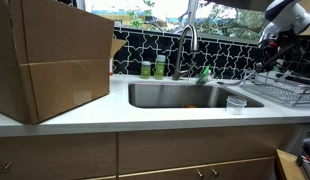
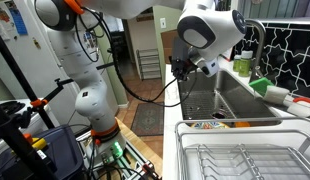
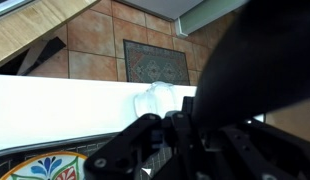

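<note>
My gripper (image 1: 272, 47) hangs in the air over the sink's front edge, beyond the dish rack (image 1: 285, 93). It also shows in an exterior view (image 2: 184, 68), above the near edge of the sink (image 2: 230, 100). In the wrist view its dark fingers (image 3: 165, 128) stand close together most likely with something thin between them. A clear plastic cup (image 3: 160, 98) stands on the white counter just past them. The cup (image 1: 235, 103) stands in front of the sink, near its right end, below and left of the gripper. A colourful patterned plate (image 3: 35, 165) shows at the lower left.
A big cardboard box (image 1: 50, 60) fills the counter's left end. A faucet (image 1: 187, 45) and green bottles (image 1: 153, 68) stand behind the sink (image 1: 185, 95). A green sponge (image 2: 260, 85) lies by the sink. A wire rack (image 2: 245, 155) is in the foreground.
</note>
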`<state>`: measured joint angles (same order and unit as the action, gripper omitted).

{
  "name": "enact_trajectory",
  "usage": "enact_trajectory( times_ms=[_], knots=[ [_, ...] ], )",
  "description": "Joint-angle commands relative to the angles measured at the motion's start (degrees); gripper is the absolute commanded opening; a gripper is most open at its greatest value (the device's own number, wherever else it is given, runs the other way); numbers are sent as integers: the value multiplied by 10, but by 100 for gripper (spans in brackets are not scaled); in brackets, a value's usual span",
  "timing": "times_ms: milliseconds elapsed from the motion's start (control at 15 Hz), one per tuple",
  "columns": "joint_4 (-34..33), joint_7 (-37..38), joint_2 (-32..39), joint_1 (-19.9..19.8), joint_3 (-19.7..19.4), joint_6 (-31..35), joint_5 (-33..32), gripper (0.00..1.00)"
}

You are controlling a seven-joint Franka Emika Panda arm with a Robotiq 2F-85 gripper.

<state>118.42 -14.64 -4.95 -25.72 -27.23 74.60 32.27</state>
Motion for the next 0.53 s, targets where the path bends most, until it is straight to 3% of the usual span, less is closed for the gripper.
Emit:
enact_trajectory(
  times_ms=[0, 467],
  knots=[
    [3, -17, -8, 1, 0, -12, -25, 2],
    [11, -39, -16, 6, 6, -16, -41, 2]
  ],
)
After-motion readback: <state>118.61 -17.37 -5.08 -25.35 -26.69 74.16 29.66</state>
